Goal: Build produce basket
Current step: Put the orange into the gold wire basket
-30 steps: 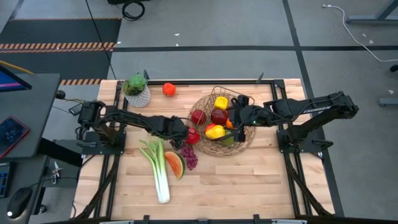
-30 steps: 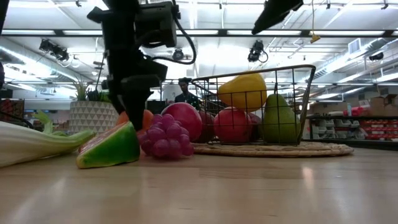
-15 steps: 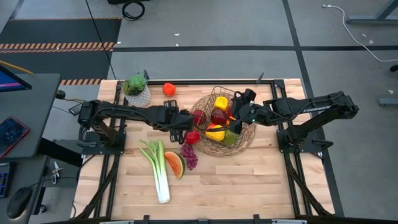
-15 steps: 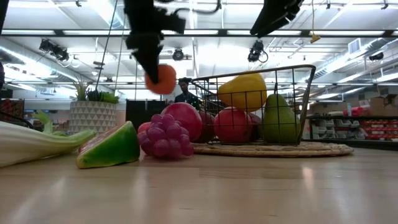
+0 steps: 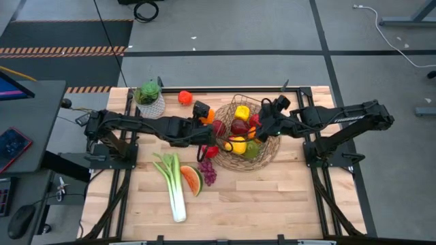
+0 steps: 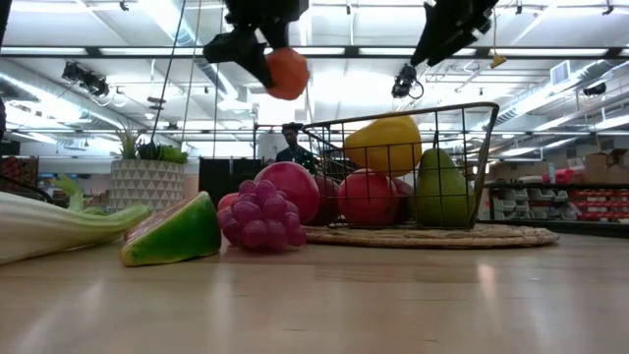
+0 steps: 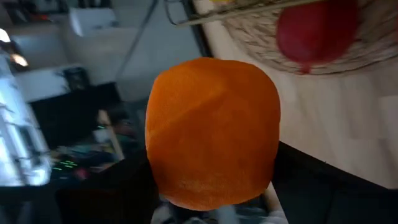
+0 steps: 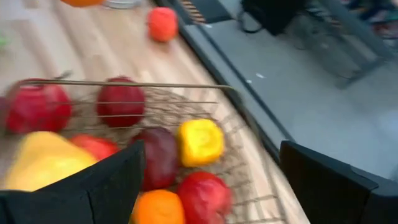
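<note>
Produce lies in three groups, taken from the left side of the table [image 5: 272, 204] to the right. Far left stands a small potted plant [image 5: 149, 97], with one orange-red fruit [image 5: 184, 97] lying on the wood just beside it. Below them, the leek [image 5: 174, 185] lies with its long axis running toward the front edge, green leaves pointing back at the arms and white stalk toward the front. The watermelon slice [image 5: 192, 180] and the purple grapes [image 5: 207, 171] sit just right of it, a red apple [image 5: 212, 151] close above the grapes.

Next comes the left gripper [image 5: 203, 116], raised well off the table with its fingers pinching an orange [image 6: 287, 73]. In the low view the orange hangs high, left of the basket and above the grapes; in the left wrist view it fills the frame between the fingers, with the woven mat beyond it.

Right of centre is the basket [image 5: 266, 146], upright on a wide woven mat, holding red apples, a yellow lemon [image 6: 385, 144], a green pear [image 6: 439, 191] and another yellow fruit.

Furthest right, the right gripper [image 5: 275, 116] hovers over the basket's right-hand edge, fingers spread apart and holding nothing.
</note>
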Controlling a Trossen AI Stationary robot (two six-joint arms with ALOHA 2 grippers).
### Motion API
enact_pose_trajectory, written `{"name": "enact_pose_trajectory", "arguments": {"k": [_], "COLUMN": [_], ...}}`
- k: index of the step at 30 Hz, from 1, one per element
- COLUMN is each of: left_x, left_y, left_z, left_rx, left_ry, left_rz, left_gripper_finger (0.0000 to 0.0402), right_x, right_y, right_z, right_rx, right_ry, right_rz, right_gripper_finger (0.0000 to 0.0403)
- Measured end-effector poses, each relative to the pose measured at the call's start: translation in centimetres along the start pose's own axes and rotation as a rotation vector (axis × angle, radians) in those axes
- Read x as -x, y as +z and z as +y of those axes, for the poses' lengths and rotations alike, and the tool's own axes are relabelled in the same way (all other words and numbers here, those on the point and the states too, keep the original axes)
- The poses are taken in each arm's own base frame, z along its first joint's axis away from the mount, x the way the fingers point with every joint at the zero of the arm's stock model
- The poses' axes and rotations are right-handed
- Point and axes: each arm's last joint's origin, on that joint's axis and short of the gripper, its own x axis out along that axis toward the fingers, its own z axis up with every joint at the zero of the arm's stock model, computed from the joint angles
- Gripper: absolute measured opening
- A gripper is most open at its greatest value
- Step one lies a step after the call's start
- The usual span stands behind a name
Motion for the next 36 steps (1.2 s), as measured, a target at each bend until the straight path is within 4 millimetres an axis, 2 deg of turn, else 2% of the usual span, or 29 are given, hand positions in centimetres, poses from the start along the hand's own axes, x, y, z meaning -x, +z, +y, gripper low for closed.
{"name": "enact_pose_trajectory", "arguments": {"k": [9,15,25,31,36], "left_x": [0.2,1.4,3.8,5.1,6.2], "left_y": [1.9,3.5,4.9,5.5,3.7], "left_z": [1.5,2.4,2.0,1.8,3.6], "left_rx": [-0.131,-0.237,-0.322,-0.131,0.071], "left_ry": [0.146,0.26,0.335,0.277,0.184], "left_rz": [-0.097,-0.177,-0.283,-0.49,-0.663], "left_gripper_finger": [0.027,0.027,0.027,0.027,0.027], "right_x": [1.2,1.5,1.5,1.5,1.6], "right_y": [-0.5,-0.7,-1.3,-1.3,-1.4], "right_z": [-1.6,-2.0,-2.2,-2.2,-2.1], "right_rx": [-0.124,-0.179,-0.213,-0.213,-0.225], "right_ry": [-0.067,-0.071,-0.095,-0.091,-0.069], "right_rz": [-0.012,-0.003,0.038,0.04,0.051], "right_gripper_finger": [0.0373,0.0373,0.0373,0.0373,0.0373]}}
